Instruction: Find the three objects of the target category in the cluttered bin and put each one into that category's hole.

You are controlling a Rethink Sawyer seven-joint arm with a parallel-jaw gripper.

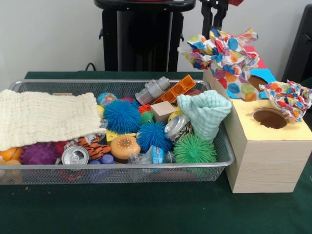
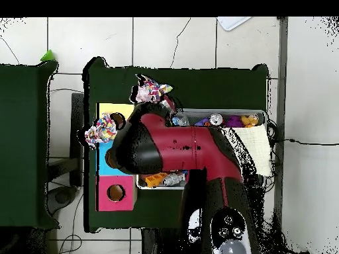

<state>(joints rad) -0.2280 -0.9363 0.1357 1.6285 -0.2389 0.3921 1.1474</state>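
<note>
Wire mesh bin (image 1: 117, 171) on a green desk (image 1: 146, 209), filled with clutter. Polka-dot cloths: one (image 1: 225, 54) hanging from the claw at 11 o'clock of the wooden box's yellow-panel hole (image 1: 269, 118), one (image 1: 291, 99) at 2 o'clock. The claw (image 1: 216, 14) hangs above the first cloth, clenched on it.

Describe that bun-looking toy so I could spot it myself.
Look in the wire mesh bin, along its front edge. Between the tiger-striped toy and a blue spiky ball sits the burger bun toy: smooth, tan, seed-dotted, unlike the fuzzy balls around it.
</note>
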